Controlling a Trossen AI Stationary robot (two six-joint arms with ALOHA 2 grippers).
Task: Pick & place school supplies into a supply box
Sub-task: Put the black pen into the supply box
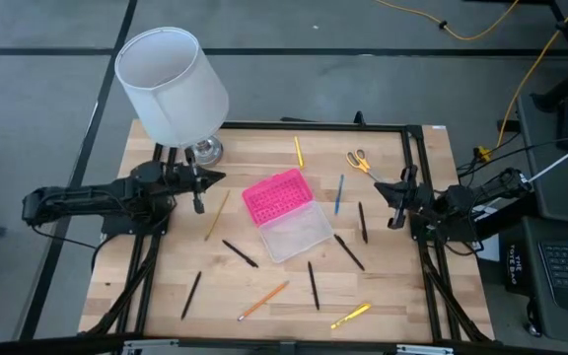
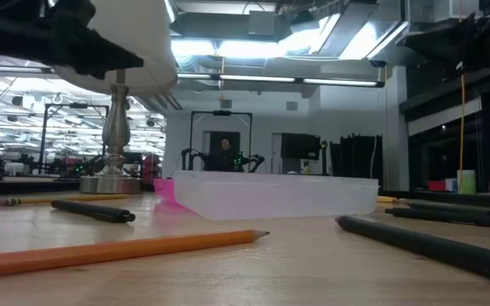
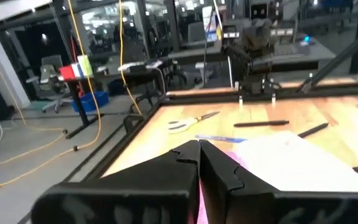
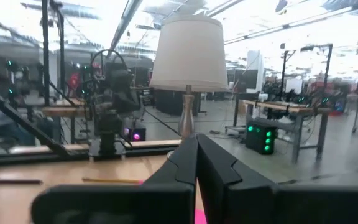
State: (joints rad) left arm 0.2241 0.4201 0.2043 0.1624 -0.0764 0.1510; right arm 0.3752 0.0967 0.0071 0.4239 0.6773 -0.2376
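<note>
The supply box (image 1: 286, 212) lies open at the table's middle, with its hot-pink lid (image 1: 274, 194) flat beside its clear base (image 1: 298, 235). Pens and pencils lie scattered around it: a yellow pencil (image 1: 299, 151), a blue pen (image 1: 339, 194), black pens (image 1: 349, 251), an orange pencil (image 1: 263, 301) and a wooden pencil (image 1: 217, 215). The scissors (image 1: 361, 161) lie near the far right corner. My left gripper (image 1: 198, 192) is left of the box and shut (image 3: 199, 146). My right gripper (image 1: 397, 202) is right of the box and shut (image 4: 196, 140). Both hold nothing.
A lamp with a white shade (image 1: 171, 84) stands on its metal base (image 1: 205, 151) at the far left, close behind my left gripper. A black frame (image 1: 417, 177) borders the table. In the low view an orange pencil (image 2: 117, 248) and black pens (image 2: 424, 242) lie along the near edge.
</note>
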